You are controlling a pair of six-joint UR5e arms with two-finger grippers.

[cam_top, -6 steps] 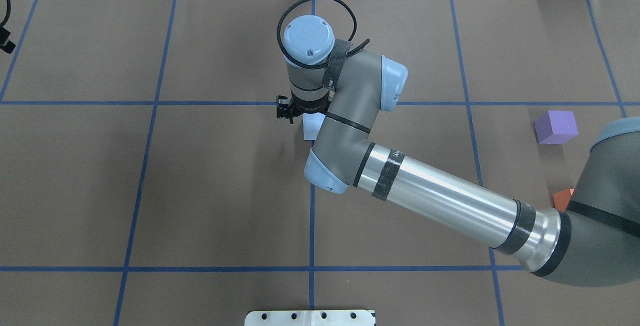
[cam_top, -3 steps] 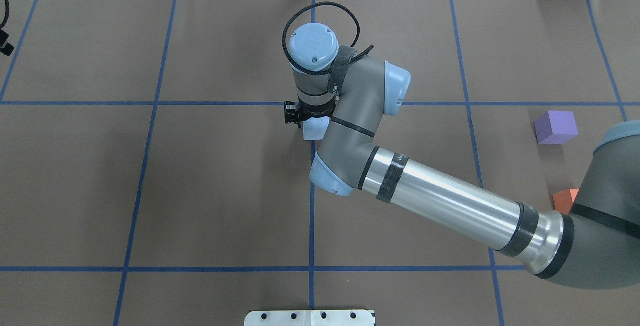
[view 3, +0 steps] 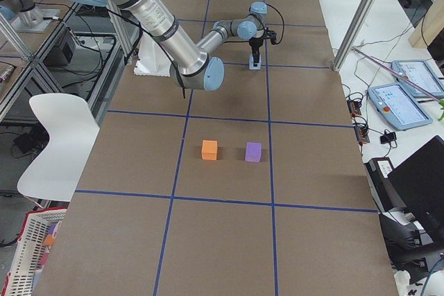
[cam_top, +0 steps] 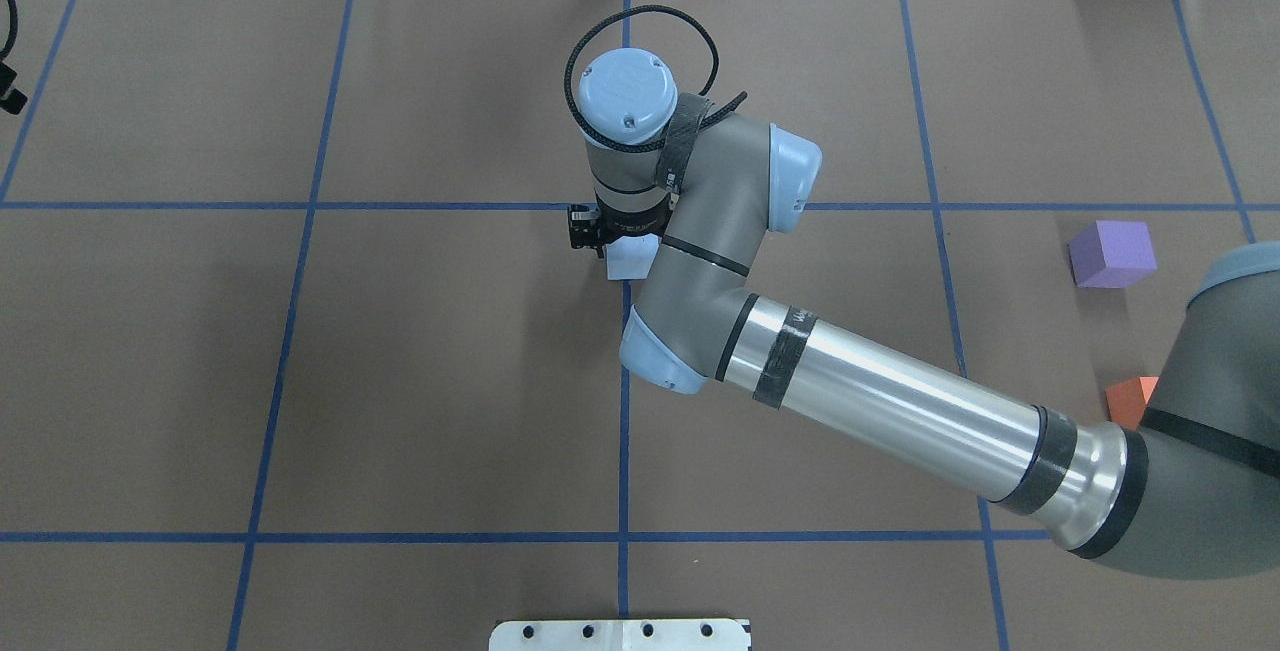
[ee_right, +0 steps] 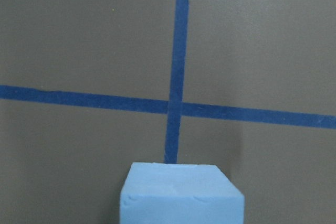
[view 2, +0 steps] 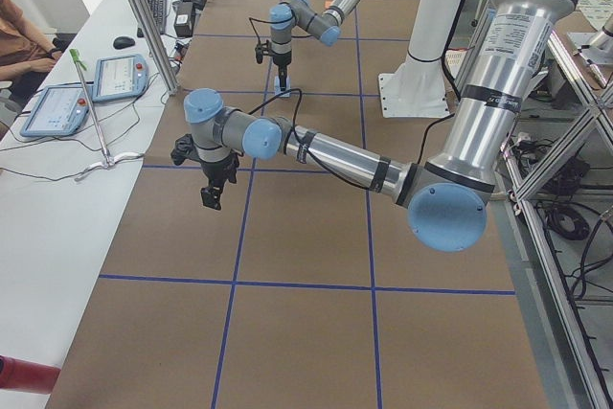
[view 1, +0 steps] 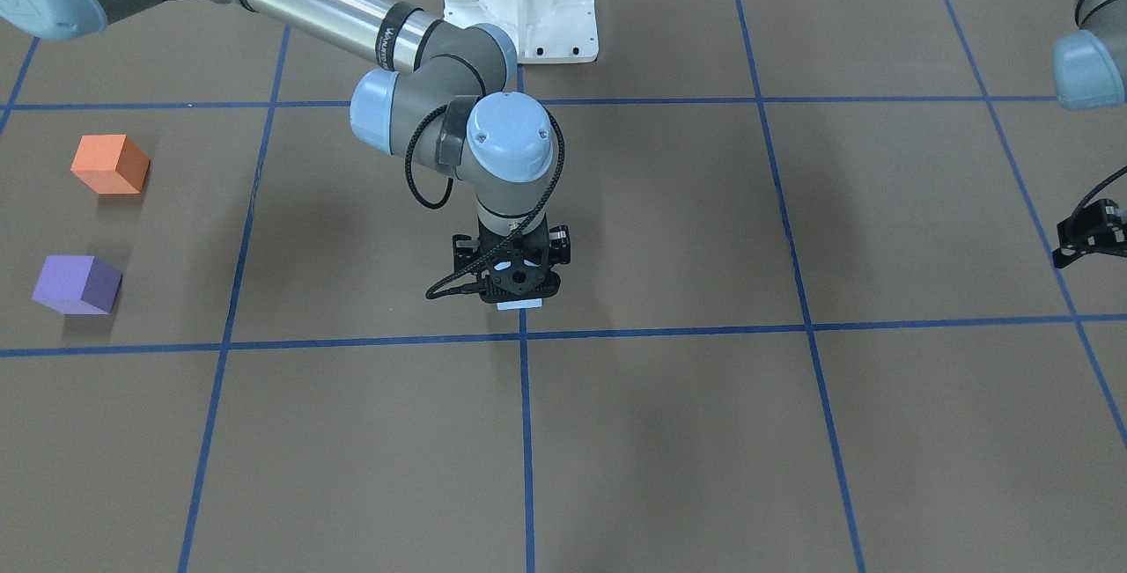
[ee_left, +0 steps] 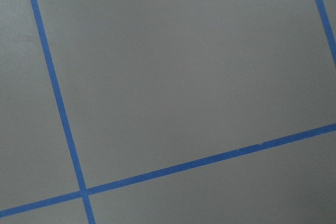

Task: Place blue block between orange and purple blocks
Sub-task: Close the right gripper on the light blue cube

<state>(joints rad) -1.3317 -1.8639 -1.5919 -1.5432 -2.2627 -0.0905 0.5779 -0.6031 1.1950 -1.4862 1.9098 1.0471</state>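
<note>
The blue block sits on the brown table near the centre grid crossing. It fills the bottom of the right wrist view. My right gripper points straight down over it, with its jaws apart on either side of the block, which rests on the table. The purple block and the orange block lie far to the right, with a gap between them. My left gripper hovers open and empty at the far left end of the table.
The brown table cover carries blue tape grid lines. A white base plate sits at the near edge. My right arm's forearm reaches across above the table and partly hides the orange block. The left wrist view shows only bare table.
My right wrist has shifted slightly right, onto the blue block, and has since stayed almost still. The blue, orange and purple blocks have not moved.
</note>
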